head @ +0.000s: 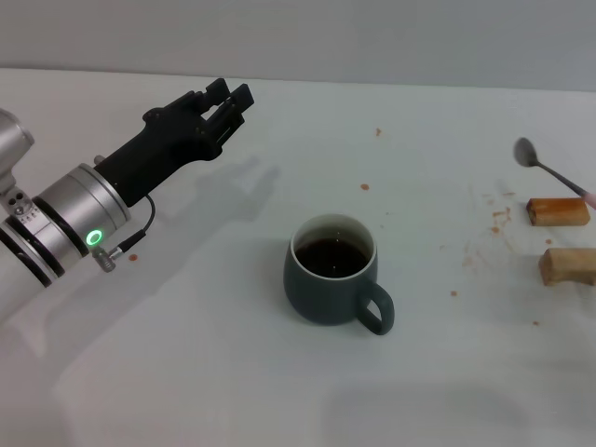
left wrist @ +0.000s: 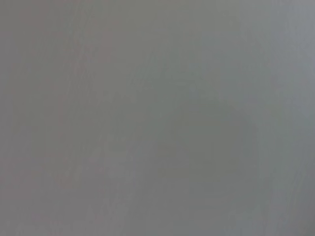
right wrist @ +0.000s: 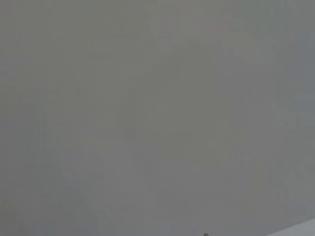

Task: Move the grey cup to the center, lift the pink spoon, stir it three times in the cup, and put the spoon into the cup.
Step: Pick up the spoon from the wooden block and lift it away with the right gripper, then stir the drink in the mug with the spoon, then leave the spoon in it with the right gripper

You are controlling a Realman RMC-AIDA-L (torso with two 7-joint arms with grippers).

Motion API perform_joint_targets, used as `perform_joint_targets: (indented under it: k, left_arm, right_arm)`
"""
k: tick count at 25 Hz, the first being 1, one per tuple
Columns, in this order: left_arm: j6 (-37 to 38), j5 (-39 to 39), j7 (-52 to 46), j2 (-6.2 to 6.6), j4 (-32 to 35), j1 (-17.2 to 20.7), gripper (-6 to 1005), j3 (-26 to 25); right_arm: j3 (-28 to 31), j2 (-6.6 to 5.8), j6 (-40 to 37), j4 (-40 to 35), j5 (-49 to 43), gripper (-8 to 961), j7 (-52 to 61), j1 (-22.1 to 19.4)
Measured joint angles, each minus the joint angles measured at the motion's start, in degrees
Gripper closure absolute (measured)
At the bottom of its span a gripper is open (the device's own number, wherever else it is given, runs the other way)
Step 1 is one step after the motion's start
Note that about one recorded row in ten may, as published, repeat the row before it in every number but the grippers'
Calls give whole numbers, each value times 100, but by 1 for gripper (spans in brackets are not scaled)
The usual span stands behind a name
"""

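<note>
— Where did we see the grey cup (head: pixel 332 280)?
— Mid-desk (head: pixel 205 372), handle toward 5 o'clock. The pink spoon (head: pixel 549 169) was at 2 o'clock, by two wooden blocks (head: pixel 559 211).
— The left gripper (head: pixel 230 101)?
— At 10 o'clock, empty; we couldn't tell its opening.

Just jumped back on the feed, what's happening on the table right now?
Something is most likely being held in the right gripper. The rounded dark grey ceramic cup, with brown liquid inside, sits mid-table. The left gripper hangs empty above the table, off to the cup's left. The pink-handled metal spoon is at the right edge beside two tan wooden blocks. The right arm is not visible.
</note>
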Motion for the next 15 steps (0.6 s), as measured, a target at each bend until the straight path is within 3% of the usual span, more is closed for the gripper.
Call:
perform_joint_targets:
  k: [6,15]
  left_arm:
    - [0,4,-1,-3,-1,0,619,0]
    - [2,0,22,15,-40,86,620,-109]
  right_arm:
    - [55,-81,-102,-1113,-718,852,1439,-13]
    - [158,-355,-371,-3107,-1603,852,3758,112]
